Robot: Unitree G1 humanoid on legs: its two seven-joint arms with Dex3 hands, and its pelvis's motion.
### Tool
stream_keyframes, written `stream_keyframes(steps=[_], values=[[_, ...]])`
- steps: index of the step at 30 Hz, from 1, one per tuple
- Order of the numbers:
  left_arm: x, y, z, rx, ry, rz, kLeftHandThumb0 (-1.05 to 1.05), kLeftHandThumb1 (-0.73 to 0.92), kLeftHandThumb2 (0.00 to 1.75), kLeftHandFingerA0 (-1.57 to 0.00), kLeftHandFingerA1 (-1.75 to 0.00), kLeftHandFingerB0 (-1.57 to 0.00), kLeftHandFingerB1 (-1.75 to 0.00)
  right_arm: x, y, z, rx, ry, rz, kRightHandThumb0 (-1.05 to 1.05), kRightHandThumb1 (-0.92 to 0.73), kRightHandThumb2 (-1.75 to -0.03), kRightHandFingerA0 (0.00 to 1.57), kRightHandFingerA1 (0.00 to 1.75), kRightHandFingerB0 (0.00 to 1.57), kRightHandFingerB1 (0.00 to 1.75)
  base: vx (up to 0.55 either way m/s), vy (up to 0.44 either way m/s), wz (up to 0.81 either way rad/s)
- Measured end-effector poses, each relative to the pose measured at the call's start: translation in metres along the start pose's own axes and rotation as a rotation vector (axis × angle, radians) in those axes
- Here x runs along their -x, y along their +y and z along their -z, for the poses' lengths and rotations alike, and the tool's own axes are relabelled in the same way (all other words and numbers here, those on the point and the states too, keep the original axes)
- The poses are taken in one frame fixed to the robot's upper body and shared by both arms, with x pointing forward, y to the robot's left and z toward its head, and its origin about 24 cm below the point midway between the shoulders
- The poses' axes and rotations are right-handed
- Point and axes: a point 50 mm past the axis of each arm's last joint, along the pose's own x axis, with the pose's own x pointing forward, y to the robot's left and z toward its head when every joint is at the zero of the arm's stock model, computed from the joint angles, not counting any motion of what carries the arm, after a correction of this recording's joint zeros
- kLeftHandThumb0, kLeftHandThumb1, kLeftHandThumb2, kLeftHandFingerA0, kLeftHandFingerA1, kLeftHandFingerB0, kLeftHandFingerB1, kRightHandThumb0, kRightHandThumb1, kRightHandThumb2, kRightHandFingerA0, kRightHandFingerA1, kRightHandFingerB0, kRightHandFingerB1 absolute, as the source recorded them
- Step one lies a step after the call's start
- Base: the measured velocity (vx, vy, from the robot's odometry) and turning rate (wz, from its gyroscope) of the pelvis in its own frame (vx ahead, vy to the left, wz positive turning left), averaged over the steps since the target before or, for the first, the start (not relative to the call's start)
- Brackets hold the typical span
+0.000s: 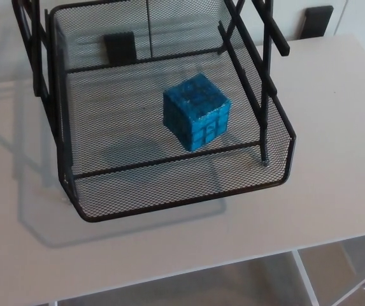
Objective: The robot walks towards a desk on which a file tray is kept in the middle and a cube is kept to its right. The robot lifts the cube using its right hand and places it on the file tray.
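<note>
Since the cube (197, 111) rests on the floor of the tray (169, 185), nearer its right wall than its left, the placing step looks done. Neither robot hand shows, so grip cannot be told; next, only keeping clear of the tray.

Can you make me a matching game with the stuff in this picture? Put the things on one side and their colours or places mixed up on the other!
Things:
1. cube
2. file tray
3. desk

Matches:
A. black wire mesh, standing on the desk
B. pale and plain, underneath everything
C. blue, sitting inside the tray

Right pairs: 1-C, 2-A, 3-B
</note>
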Motion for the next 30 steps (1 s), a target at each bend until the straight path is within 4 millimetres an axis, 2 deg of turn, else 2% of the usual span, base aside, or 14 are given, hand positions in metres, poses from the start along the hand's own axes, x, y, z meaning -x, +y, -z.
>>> stream_keyframes(steps=[3,4,5,6,7,8,14,15,16,18,22,24,25,30], values=[[0.000,0.000,0.000,-0.002,0.001,0.001,-0.78,0.30,1.62,-0.72,-1.17,-0.56,-1.11,0.004,0.001,0.026,-0.057,0.100,0.001,-0.83,-0.88,-0.68,0.77,1.30,0.01,0.53,0.00,0.000,0.00],[0.000,0.000,0.001,-0.003,0.004,0.000,-0.82,0.30,1.63,-0.70,-1.18,-0.55,-1.12,0.007,-0.001,0.039,-0.104,0.147,0.025,-0.70,-0.62,-0.93,0.28,0.71,0.00,0.14,0.00,0.000,0.00],[0.000,0.000,0.002,-0.005,0.005,0.000,-0.83,0.30,1.61,-0.72,-1.19,-0.55,-1.11,0.011,-0.003,0.053,-0.152,0.194,0.047,-0.70,-0.57,-0.91,0.20,0.60,0.00,0.17,0.00,0.000,0.00],[0.000,0.000,0.002,-0.006,0.006,0.000,-0.68,0.56,1.54,-0.93,-1.23,-0.46,-0.99,0.014,-0.004,0.060,-0.177,0.222,0.056,-0.64,-0.48,-0.83,0.96,1.01,0.20,0.48,0.00,0.000,0.00],[0.001,0.001,0.004,-0.008,0.011,-0.001,-0.68,0.56,1.54,-0.93,-1.23,-0.46,-0.99,0.020,-0.005,0.075,-0.223,0.275,0.075,-0.64,-0.48,-0.83,0.96,1.01,0.20,0.48,0.00,0.000,0.00],[0.001,0.001,0.005,-0.009,0.014,-0.002,-0.79,0.27,1.67,-0.71,-1.20,-0.56,-1.13,0.024,-0.005,0.084,-0.257,0.308,0.088,-0.60,-0.46,-0.77,0.68,0.69,0.21,0.42,0.00,0.000,0.00],[0.002,0.002,0.007,-0.019,0.021,-0.004,-0.73,0.21,1.66,-0.69,-1.27,-0.47,-1.19,0.046,0.001,0.119,-0.403,0.455,0.147,-0.47,-0.47,-0.67,0.22,0.48,0.23,0.38,0.00,0.000,0.00],[0.002,0.003,0.007,-0.021,0.021,-0.005,-0.54,0.54,1.47,-0.94,-1.19,-0.47,-0.95,0.049,0.004,0.124,-0.425,0.475,0.149,-0.47,-0.53,-0.67,0.03,0.33,0.08,0.34,0.00,0.000,0.00],[0.002,0.003,0.007,-0.022,0.022,-0.006,-0.51,0.52,1.45,-0.97,-1.19,-0.51,-0.95,0.051,0.006,0.127,-0.443,0.492,0.145,-0.28,-0.47,-0.96,0.05,0.55,0.00,0.48,0.00,0.000,0.00],[0.002,0.003,0.007,-0.026,0.021,-0.009,-0.49,0.53,1.45,-0.91,-1.15,-0.49,-0.94,0.053,0.008,0.131,-0.455,0.517,0.125,-0.61,-0.68,-0.60,0.15,0.40,0.02,0.26,0.00,0.000,0.00],[0.002,0.003,0.006,-0.036,0.020,-0.010,-0.49,0.51,1.43,-0.91,-1.15,-0.52,-0.94,0.056,0.021,0.135,-0.333,0.566,0.016,-0.60,-0.47,-0.77,0.21,0.50,0.07,0.38,0.00,0.000,0.00],[0.002,0.003,0.006,-0.040,0.021,-0.009,-0.62,0.09,1.69,-0.68,-1.26,-0.50,-1.19,0.056,0.028,0.137,-0.273,0.586,-0.039,-0.60,-0.64,-0.60,0.29,0.40,0.14,0.25,0.00,0.000,0.00],[0.001,0.003,0.006,-0.043,0.021,-0.008,-0.45,0.44,1.38,-0.88,-1.12,-0.47,-0.91,0.056,0.031,0.138,-0.241,0.597,-0.068,-0.62,-0.47,-0.78,0.23,0.51,0.11,0.39,0.00,0.000,0.00],[0.001,0.004,0.003,-0.057,0.021,-0.014,-0.42,0.39,1.35,-0.87,-1.10,-0.50,-0.90,0.054,0.038,0.142,-0.165,0.644,-0.180,-0.61,-0.46,-0.76,0.15,0.48,0.13,0.40,0.00,0.000,0.00]])
